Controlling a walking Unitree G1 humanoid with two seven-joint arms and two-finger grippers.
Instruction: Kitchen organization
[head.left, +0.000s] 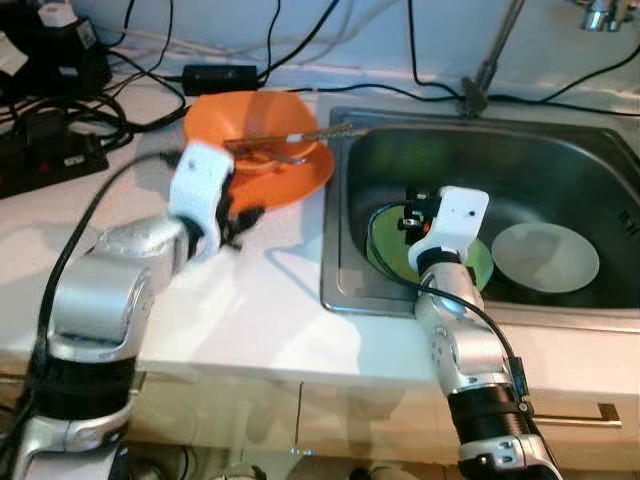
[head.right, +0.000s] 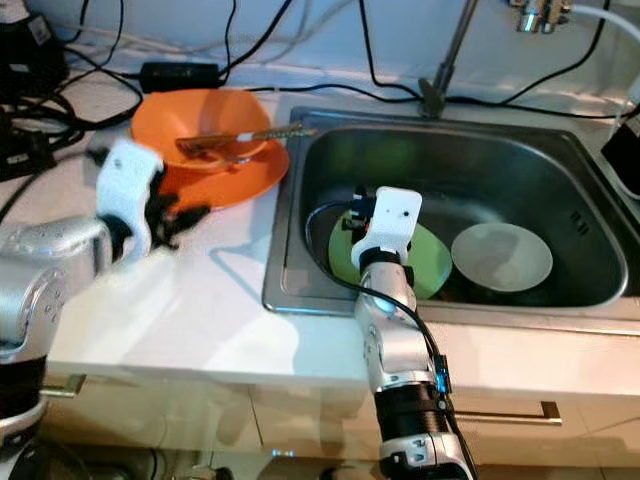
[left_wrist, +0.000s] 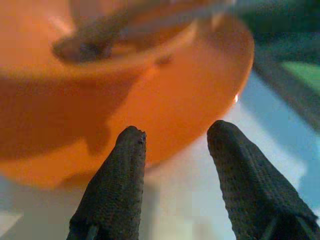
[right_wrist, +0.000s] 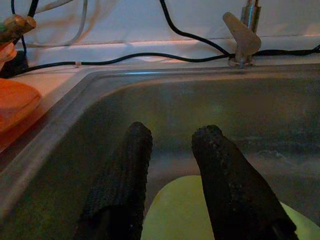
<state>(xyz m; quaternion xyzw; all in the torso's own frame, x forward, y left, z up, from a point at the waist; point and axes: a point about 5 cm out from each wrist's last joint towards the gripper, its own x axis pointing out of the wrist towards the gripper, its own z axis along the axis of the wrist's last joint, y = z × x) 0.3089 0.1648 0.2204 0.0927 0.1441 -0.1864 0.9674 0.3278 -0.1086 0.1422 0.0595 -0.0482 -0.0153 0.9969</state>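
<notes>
Dishes wait both ways: orange plate (head.left: 290, 175) lies just beyond the spread left gripper (left_wrist: 175, 150), green plate (right_wrist: 200, 215) under the spread right gripper (right_wrist: 172, 150).

Green plate (head.left: 384, 243) partly behind right arm

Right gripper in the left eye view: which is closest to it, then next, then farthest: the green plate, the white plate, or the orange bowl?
From the right gripper, over the sink:
1. Green plate, right under it in the sink.
2. White plate, beside the green one, on the robot's right.
3. Orange bowl, away on the counter at the left.
</notes>
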